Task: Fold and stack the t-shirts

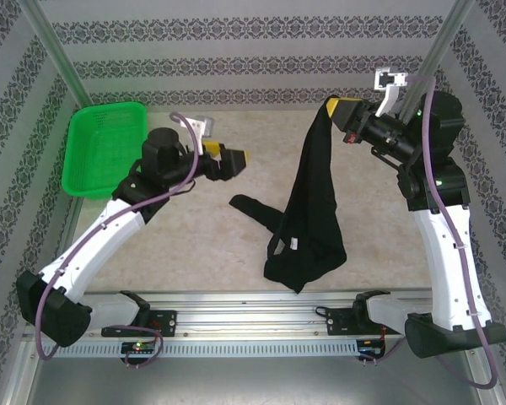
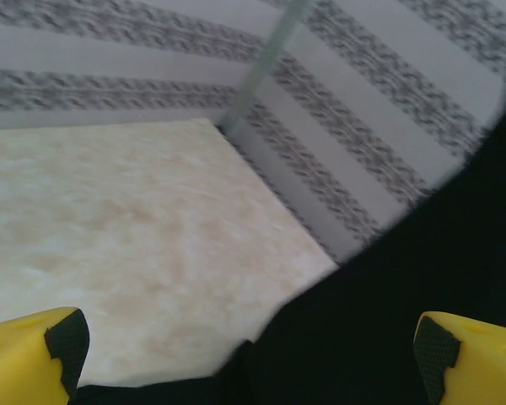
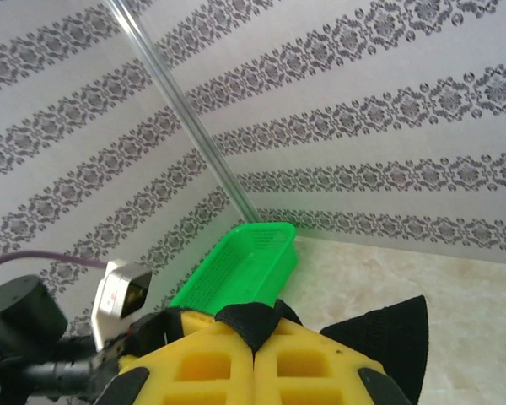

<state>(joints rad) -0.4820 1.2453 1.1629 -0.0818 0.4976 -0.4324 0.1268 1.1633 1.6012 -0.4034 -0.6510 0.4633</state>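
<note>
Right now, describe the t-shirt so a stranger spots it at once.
On the beige table, right of centre, a black t-shirt hangs from the right fingers, its lower end heaped on the surface. Unlike the green mesh basket far left, it is dark cloth.

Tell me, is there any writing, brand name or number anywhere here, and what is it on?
No text can be read.
The small white tag on the black t-shirt is too small to read.
The striped wall carries ornament, not letters.
</note>
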